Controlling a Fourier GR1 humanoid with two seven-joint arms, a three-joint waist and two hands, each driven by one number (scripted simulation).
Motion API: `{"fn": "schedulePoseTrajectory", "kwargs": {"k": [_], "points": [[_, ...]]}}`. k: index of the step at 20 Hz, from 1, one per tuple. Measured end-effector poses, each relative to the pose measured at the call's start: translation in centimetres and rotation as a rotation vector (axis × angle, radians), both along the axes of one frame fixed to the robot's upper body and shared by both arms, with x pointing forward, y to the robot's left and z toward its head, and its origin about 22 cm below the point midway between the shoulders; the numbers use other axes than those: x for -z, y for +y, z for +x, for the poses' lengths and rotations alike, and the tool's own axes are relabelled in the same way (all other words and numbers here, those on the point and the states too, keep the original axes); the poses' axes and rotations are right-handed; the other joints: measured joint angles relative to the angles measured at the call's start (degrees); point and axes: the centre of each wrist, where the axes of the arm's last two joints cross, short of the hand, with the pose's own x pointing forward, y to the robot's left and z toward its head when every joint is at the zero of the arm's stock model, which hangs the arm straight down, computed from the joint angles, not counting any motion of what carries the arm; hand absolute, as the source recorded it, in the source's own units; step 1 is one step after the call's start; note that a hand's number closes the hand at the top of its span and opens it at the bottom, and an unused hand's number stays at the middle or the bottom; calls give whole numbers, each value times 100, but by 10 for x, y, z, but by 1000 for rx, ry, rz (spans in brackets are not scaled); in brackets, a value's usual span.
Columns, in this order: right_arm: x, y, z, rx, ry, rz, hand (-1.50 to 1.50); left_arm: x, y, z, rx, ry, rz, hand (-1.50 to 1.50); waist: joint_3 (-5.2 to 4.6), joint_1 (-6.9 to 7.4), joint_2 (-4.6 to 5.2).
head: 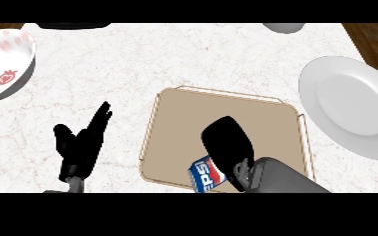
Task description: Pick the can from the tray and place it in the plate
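Observation:
A blue Pepsi can (206,174) lies in the near part of the tan tray (177,130), partly hidden by my right hand (230,142). That hand rests over the can's far side, fingers stretched toward the tray's middle; I cannot see whether they curl round the can. The white plate (343,105) sits to the right of the tray, cut off by the view's right edge. My left hand (81,142) stands open on the counter left of the tray, fingers up.
A white bowl with red strawberry print (15,60) is at the far left. A grey cup (284,27) and a dark object (74,25) sit at the counter's far edge. Dark wood (365,35) shows at the far right corner.

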Motion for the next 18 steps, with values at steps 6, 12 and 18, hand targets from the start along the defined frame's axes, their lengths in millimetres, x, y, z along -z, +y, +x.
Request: {"fn": "schedulePoseTrajectory", "kwargs": {"k": [6,12,18], "points": [[2,-39,-60,71,-20,354,150,4,11,-14,-67,17,-5,0,28,-393,-79],[-39,-67,-103,82,-247,735,150,5,15,-19,-87,19,-6,0,30,-501,-100],[-45,-102,-124,226,-432,930,150,1,15,-18,-75,16,-10,0,24,-401,-53]]}}
